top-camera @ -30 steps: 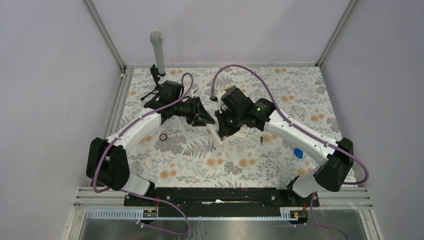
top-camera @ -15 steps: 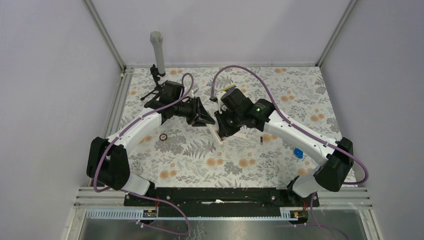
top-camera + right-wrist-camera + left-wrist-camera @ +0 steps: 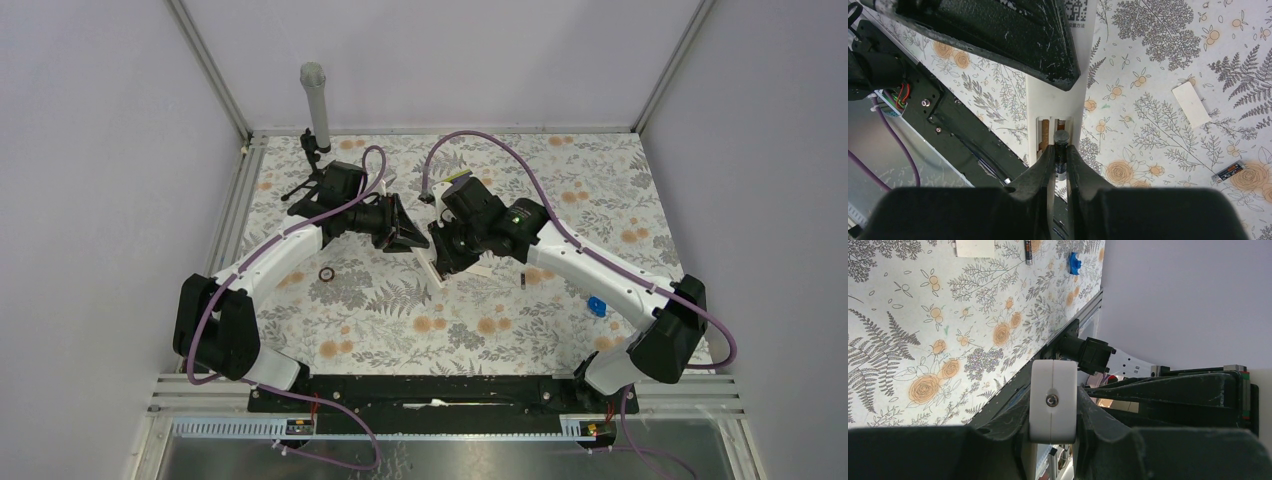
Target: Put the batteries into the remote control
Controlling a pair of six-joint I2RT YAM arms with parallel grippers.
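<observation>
moved: left pincer has crept a touch since a second ago; right pincer, remote control (image 3: 1048, 102) and the loose bits on the counter (image 3: 400, 320) are where they were.
around: flat white cover (image 3: 1190, 104) lies on the counter to the right of the remote control, apart from it; second battery (image 3: 1228, 173) lies loose further right; blue piece (image 3: 596, 306) sits by the right arm's lower link; small dark ring (image 3: 326, 274) sits beside the left arm; grey post (image 3: 316, 100) stands at the far left corner.
in the way: the left pincer's black finger (image 3: 998, 35) crosses the upper part of the remote control in the right wrist view; from above a long strip of it shows between the two wrists.
left pincer: clenched on the remote control, whose white end face sits between its fingers.
right pincer: grasping the first battery (image 3: 1062, 137), fingertips on either side of it.
battery vs pincer: it sits lengthwise between the fingertips, over the open slot (image 3: 1053, 131), round end just below the spring contact; cannot tell if seated.
remote position: mid counter between the two wrists, tilted; cannot tell if its low end touches the counter.
looks: remote control is a slim white bar, back side up, slot brownish inside, qr label (image 3: 1075, 12) near the top; first battery is a dark, thin cylinder.
</observation>
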